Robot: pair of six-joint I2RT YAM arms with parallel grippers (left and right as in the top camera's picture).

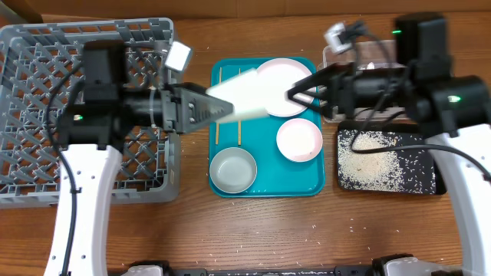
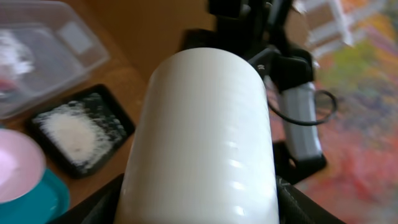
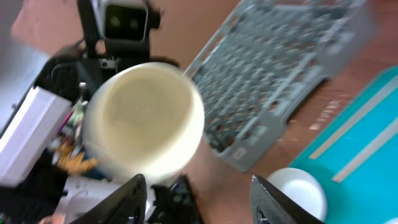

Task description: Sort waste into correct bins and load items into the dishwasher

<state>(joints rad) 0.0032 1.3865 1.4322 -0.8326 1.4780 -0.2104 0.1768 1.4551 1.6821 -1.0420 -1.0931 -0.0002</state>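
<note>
My left gripper [image 1: 213, 108] is shut on a white cup [image 1: 244, 95] and holds it on its side above the teal tray, mouth towards my right gripper [image 1: 301, 90], which is open and empty just beyond it. The cup fills the left wrist view [image 2: 205, 137]; its mouth shows in the right wrist view [image 3: 146, 118]. The grey dish rack [image 1: 46, 54] stands at the left. A large plate [image 1: 285, 75], a small bowl [image 1: 299, 139], a grey-looking bowl [image 1: 232, 170] and two chopsticks [image 1: 217, 115] lie on the tray. Rice [image 1: 368, 157] lies in the black tray [image 1: 426, 184].
The teal tray [image 1: 268, 188] sits mid-table. The clear tub [image 2: 43, 50] stands behind the black tray, holding something white and a bit of red; in the overhead view my right arm mostly covers it. Stray rice grains dot the table in front.
</note>
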